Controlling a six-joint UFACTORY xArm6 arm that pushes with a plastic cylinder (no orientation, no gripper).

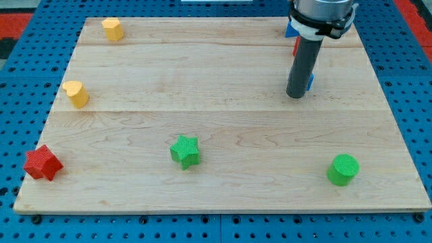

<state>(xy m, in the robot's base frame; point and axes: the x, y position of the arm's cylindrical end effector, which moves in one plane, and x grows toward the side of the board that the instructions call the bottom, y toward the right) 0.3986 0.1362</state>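
My tip (295,96) rests on the wooden board (223,115) at the upper right, at the foot of a dark rod. A blue block (310,82) is mostly hidden behind the rod and looks to touch it on its right side. Just above, a red block (295,46) and another blue block (291,30) peek out from behind the arm; their shapes cannot be made out. The green star (185,151) lies well down and left of the tip, and the green cylinder (343,169) sits below it near the board's bottom right.
A yellow block (112,29) sits at the top left corner. Another yellow block (76,93) lies near the left edge. A red star (42,163) sits at the bottom left corner. Blue pegboard surrounds the board.
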